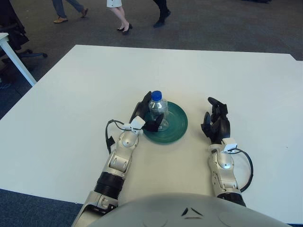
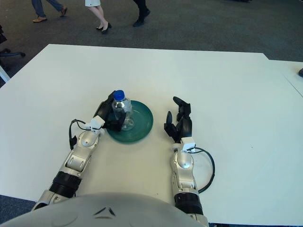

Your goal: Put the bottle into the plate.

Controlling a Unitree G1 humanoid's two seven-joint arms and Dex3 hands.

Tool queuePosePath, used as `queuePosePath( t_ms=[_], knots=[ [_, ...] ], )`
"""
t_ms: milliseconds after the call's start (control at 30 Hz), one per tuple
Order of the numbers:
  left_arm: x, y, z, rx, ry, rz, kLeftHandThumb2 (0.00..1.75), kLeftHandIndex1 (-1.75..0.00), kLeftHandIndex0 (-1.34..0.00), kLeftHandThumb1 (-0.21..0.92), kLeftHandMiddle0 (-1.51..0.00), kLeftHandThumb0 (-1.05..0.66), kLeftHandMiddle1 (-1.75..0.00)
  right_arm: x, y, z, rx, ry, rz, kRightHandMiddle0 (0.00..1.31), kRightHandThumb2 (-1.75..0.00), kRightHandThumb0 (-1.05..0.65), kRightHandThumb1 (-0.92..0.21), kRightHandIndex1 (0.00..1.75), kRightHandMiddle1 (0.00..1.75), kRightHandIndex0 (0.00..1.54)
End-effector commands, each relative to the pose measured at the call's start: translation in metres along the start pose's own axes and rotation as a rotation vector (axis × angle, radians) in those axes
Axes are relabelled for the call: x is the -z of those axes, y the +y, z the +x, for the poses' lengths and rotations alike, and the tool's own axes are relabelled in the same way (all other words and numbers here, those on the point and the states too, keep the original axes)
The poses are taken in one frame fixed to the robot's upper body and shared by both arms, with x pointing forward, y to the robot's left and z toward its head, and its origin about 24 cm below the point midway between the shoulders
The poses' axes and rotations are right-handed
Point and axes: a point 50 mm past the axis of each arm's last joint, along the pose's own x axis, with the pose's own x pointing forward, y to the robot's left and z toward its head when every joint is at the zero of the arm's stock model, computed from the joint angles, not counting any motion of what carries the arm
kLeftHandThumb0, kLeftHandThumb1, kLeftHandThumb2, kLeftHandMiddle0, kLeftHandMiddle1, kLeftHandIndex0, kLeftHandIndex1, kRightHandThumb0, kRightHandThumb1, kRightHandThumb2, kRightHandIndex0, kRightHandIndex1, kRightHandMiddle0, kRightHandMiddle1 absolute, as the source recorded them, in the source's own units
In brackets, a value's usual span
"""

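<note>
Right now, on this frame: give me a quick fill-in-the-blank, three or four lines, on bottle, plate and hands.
1. The bottle has a ____ cap.
2. The bottle stands upright on the green ____.
3. The ____ hand's fingers are wrapped around the bottle.
4. The right hand shows to the ____ of the plate, fingers open, holding nothing.

Missing words: blue; plate; left; right

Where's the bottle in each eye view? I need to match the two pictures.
Left eye view: bottle just right of centre, upright on the plate's left part, left hand around it.
Right eye view: bottle left of centre, same pose.
Shared landmark: the bottle's blue cap.
</note>
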Motion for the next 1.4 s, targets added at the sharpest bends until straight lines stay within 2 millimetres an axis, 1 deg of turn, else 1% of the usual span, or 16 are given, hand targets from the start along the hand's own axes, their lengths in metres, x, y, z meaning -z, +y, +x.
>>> queuePosePath(
  t_ms=[0,67,100,167,200,267,367,400,433,533,600,767,867,900,1000,1367],
  knots=[
    [0.002,0.004,0.0,-0.01,-0.016,-0.012,1.13,-1.7,-0.55,0.43,-1.01,-0.44,-1.75,0.021,-0.005,-0.014,0.028,0.126,-0.002,0.09,-0.7,-0.51,-0.92,0.0,0.93,0.49],
    [0.002,0.004,0.0,-0.019,-0.023,0.002,0.96,-1.63,-0.54,0.52,-0.84,-0.42,-1.75,0.021,-0.005,-0.014,0.026,0.127,-0.003,0.09,-0.7,-0.52,-0.92,0.0,0.94,0.49],
    [0.003,0.004,0.0,-0.021,-0.028,0.015,0.82,-1.59,-0.51,0.6,-0.68,-0.41,-1.75,0.021,-0.005,-0.014,0.025,0.127,-0.003,0.09,-0.69,-0.51,-0.92,0.0,0.94,0.49],
    [0.003,0.004,-0.001,-0.02,-0.041,0.048,0.48,-1.5,-0.26,0.76,-0.44,-0.65,-1.52,0.021,-0.005,-0.013,0.023,0.127,-0.004,0.09,-0.7,-0.51,-0.92,0.0,0.94,0.49],
    [0.003,0.004,-0.001,-0.016,-0.051,0.073,0.42,-1.44,-0.22,0.79,-0.4,-0.69,-1.43,0.021,-0.005,-0.013,0.023,0.126,-0.006,0.09,-0.7,-0.51,-0.92,0.0,0.94,0.49],
    [0.003,0.004,-0.001,-0.012,-0.062,0.1,0.28,-1.2,-0.1,0.87,-0.29,-0.82,-1.02,0.022,-0.006,-0.013,0.023,0.125,-0.008,0.09,-0.7,-0.52,-0.92,0.0,0.94,0.49],
    [0.004,0.004,-0.002,-0.006,-0.071,0.115,0.22,-1.02,-0.03,0.9,-0.25,-0.91,-0.63,0.022,-0.006,-0.012,0.022,0.123,-0.012,0.1,-0.7,-0.52,-0.92,0.0,0.95,0.5],
    [0.004,0.004,-0.002,-0.003,-0.07,0.121,0.22,-0.99,-0.03,0.91,-0.25,-0.93,-0.57,0.022,-0.006,-0.012,0.022,0.122,-0.015,0.1,-0.7,-0.52,-0.92,0.0,0.95,0.5],
    [0.004,0.004,-0.003,-0.002,-0.07,0.125,0.21,-0.88,-0.01,0.91,-0.24,-0.97,-0.37,0.022,-0.007,-0.012,0.021,0.121,-0.016,0.11,-0.7,-0.52,-0.92,0.01,0.95,0.5],
    [0.005,0.004,-0.003,0.003,-0.068,0.147,0.21,-0.74,0.0,0.92,-0.21,-1.01,-0.2,0.022,-0.007,-0.011,0.021,0.119,-0.018,0.11,-0.7,-0.52,-0.92,0.01,0.95,0.5],
    [0.005,0.004,-0.003,0.004,-0.069,0.165,0.22,-0.58,0.0,0.92,-0.15,-1.03,-0.1,0.022,-0.008,-0.011,0.021,0.119,-0.018,0.11,-0.7,-0.52,-0.92,0.01,0.95,0.5],
    [0.006,0.006,-0.004,0.009,-0.069,0.196,0.28,-0.31,0.0,0.92,-0.05,-1.05,-0.02,0.023,-0.008,-0.01,0.021,0.122,-0.016,0.1,-0.7,-0.52,-0.92,0.0,0.95,0.5],
    [0.006,0.005,-0.005,0.016,-0.065,0.196,0.3,-0.22,0.0,0.92,-0.02,-1.05,-0.01,0.023,-0.009,-0.01,0.022,0.123,-0.018,0.11,-0.7,-0.53,-0.92,0.0,0.95,0.5],
    [0.006,0.006,-0.005,0.021,-0.063,0.195,0.32,-0.14,0.0,0.92,-0.01,-1.05,-0.01,0.023,-0.009,-0.01,0.022,0.124,-0.019,0.11,-0.7,-0.52,-0.92,0.0,0.95,0.5],
    [0.005,0.006,-0.006,0.028,-0.067,0.199,0.43,-0.05,0.0,0.92,0.0,-1.05,0.0,0.023,-0.01,-0.01,0.022,0.127,-0.019,0.12,-0.7,-0.52,-0.92,0.01,0.96,0.5],
    [0.008,0.017,-0.004,0.009,-0.082,0.193,0.76,0.0,0.0,0.92,0.0,-1.05,0.0,0.024,-0.01,-0.008,0.017,0.129,-0.027,0.11,-0.7,-0.53,-0.92,0.01,0.97,0.51]
  ],
)
